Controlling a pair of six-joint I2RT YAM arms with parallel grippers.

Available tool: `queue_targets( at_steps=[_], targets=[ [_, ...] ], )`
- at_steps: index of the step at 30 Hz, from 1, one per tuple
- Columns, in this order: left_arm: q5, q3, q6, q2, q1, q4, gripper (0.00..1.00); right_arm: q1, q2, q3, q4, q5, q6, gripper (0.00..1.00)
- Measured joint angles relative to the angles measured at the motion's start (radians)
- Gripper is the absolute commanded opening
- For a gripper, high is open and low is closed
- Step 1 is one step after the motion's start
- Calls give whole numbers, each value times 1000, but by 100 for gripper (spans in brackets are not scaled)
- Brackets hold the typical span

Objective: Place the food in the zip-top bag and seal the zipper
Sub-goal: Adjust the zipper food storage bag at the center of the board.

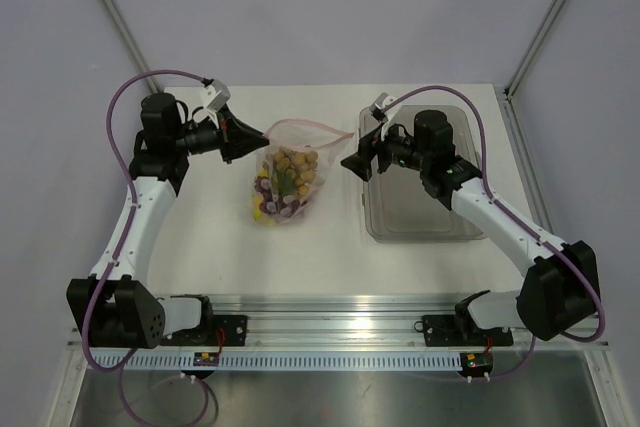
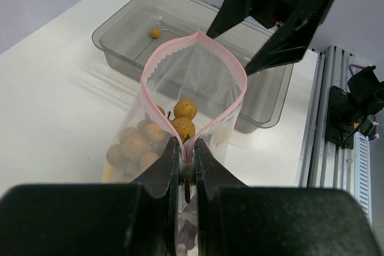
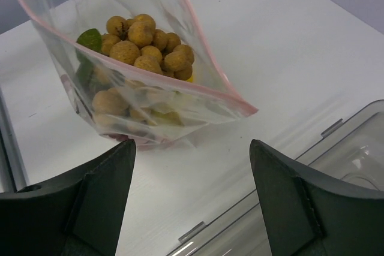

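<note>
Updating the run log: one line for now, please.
left gripper shut on zipper; right gripper open; food in zip-top bag; zipper unsealed; loose fruit in tray

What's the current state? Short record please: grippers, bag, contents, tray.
left gripper: shut on one end of the zipper
right gripper: open, facing the opposite end, gripping nothing
zip-top bag: mouth open, not sealed
contents: round fruits on top; grapes and bananas lower down
tray: beside the bag, one loose fruit inside
</note>
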Motion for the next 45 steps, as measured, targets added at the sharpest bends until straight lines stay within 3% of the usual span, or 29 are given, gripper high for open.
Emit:
queue_targets(
  at_steps=[7, 19, 23, 27, 28, 31, 38, 45],
  targets=[
    [7, 0, 16, -7, 0, -16, 0, -60, 114, 0, 103, -77, -7, 83],
    [13, 0, 30, -8, 0, -34, 0, -146, 253, 63, 226, -352, 35, 81],
    [15, 0, 30, -9, 0, -37, 0, -146, 278, 69, 253, -433, 55, 71],
    [15, 0, 30, -13, 0, -39, 0, -146, 290, 79, 257, -480, 73, 41],
    [15, 0, 30, -13, 0, -39, 0, -146, 290, 79, 259, -488, 77, 26],
    [15, 0, 30, -13, 0, -40, 0, -146, 290, 79, 270, -493, 86, 0],
    [6, 14, 42, -12, 0, -53, 0, -146, 287, 82, 309, -464, 117, 0],
    [-42, 220, 44, -10, 17, -89, 0, -145, 251, 226, 330, -400, 135, 0]
  ],
)
